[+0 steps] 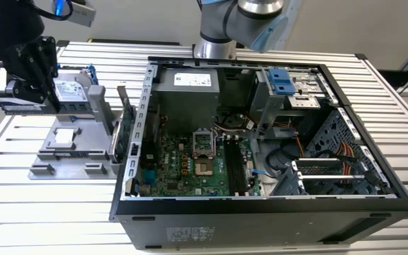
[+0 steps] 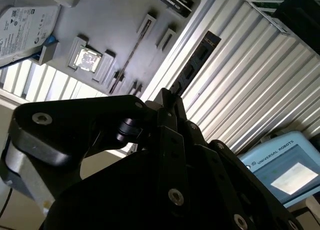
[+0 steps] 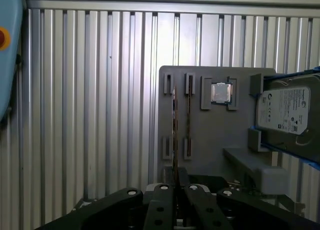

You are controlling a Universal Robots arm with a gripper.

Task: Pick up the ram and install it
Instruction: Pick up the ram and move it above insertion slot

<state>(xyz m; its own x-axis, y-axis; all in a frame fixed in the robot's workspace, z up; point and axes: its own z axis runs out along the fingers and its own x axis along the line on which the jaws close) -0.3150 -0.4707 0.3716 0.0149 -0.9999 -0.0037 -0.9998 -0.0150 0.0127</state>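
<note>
End effector (image 3: 176,185) is clamping the ram (image 3: 175,130) edge-on between its fingers, hanging above the grey fixture (image 3: 215,135) on the surface (image 3: 90,115), well apart from the open case (image 1: 261,218). Judgement: carrying is demanding a firm, square grip, with no tilting or slipping.

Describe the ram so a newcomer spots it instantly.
Start from the open computer case; at the exterior view's left of it lies a grey parts tray. By that tray the gripper holds the ram: a slim dark stick, unlike the broad silver hard drive standing nearby.
</note>
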